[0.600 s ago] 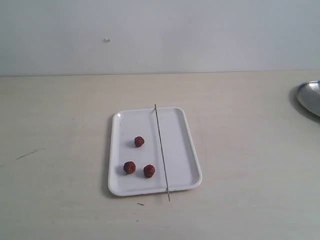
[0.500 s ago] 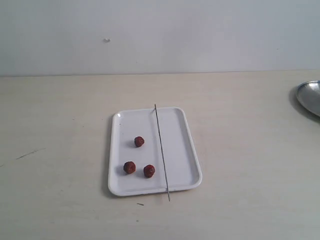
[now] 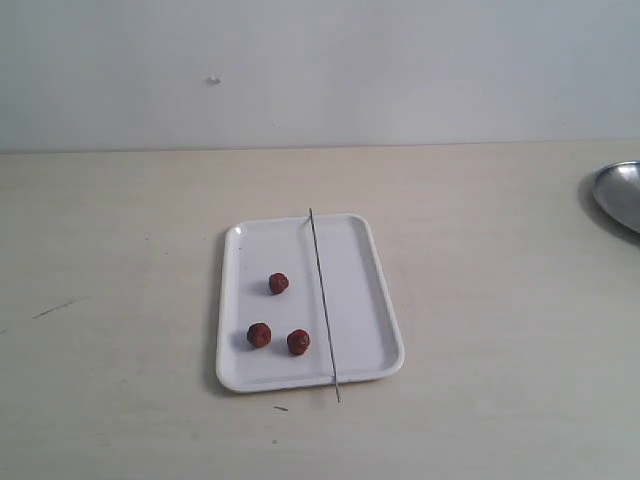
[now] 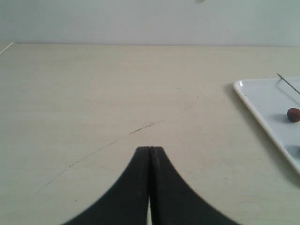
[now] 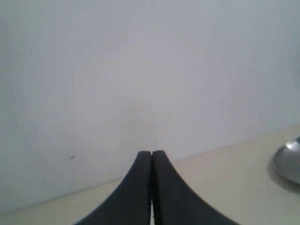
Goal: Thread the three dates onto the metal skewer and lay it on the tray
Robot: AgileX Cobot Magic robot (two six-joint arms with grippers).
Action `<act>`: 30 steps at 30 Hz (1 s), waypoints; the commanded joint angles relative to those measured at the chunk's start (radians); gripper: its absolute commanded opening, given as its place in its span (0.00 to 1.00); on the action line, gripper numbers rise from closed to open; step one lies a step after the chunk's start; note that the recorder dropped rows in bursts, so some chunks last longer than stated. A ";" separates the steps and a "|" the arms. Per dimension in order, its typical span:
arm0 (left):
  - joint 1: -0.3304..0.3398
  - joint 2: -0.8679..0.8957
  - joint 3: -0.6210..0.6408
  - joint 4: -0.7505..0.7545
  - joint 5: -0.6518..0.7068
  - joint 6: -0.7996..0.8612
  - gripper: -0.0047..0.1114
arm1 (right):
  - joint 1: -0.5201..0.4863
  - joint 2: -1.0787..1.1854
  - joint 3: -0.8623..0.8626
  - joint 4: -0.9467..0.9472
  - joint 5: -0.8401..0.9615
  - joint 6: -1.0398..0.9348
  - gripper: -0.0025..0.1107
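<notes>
The white tray [image 3: 370, 300] lies mid-table in the exterior view. Three dates rest loose on it: one [image 3: 278, 283] toward the back, two [image 3: 259, 335] [image 3: 298, 342] side by side near the front. The metal skewer [image 3: 323, 300] lies lengthwise across the tray, both ends past the rim. Neither arm shows in the exterior view. My left gripper [image 4: 150, 149] is shut and empty over bare table, with the tray's corner [image 4: 251, 96], one date [image 4: 293, 114] and the skewer's tip [image 4: 287, 83] off to one side. My right gripper [image 5: 152, 153] is shut and empty, facing the wall.
A round silver dish [image 3: 620, 193] sits at the table's far right edge, also seen as the dish [image 5: 288, 161] in the right wrist view. A pale wall stands behind the table. Thin dark scratches [image 4: 146, 126] mark the tabletop left of the tray.
</notes>
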 commanded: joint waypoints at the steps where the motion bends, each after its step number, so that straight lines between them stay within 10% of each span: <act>1: 0.002 -0.004 -0.002 -0.001 -0.013 -0.001 0.04 | -0.005 -0.004 0.005 -0.003 -0.140 -0.011 0.02; 8: 0.002 -0.004 -0.002 -0.001 -0.013 -0.001 0.04 | -0.005 -0.004 0.005 -0.003 -0.189 0.306 0.02; 15: 0.002 -0.004 -0.002 -0.001 -0.013 -0.001 0.04 | -0.005 -0.004 -0.005 -0.022 -0.636 0.412 0.02; 30: 0.002 -0.004 -0.002 -0.001 -0.013 0.001 0.04 | -0.005 0.534 -0.633 -0.179 0.509 -0.005 0.02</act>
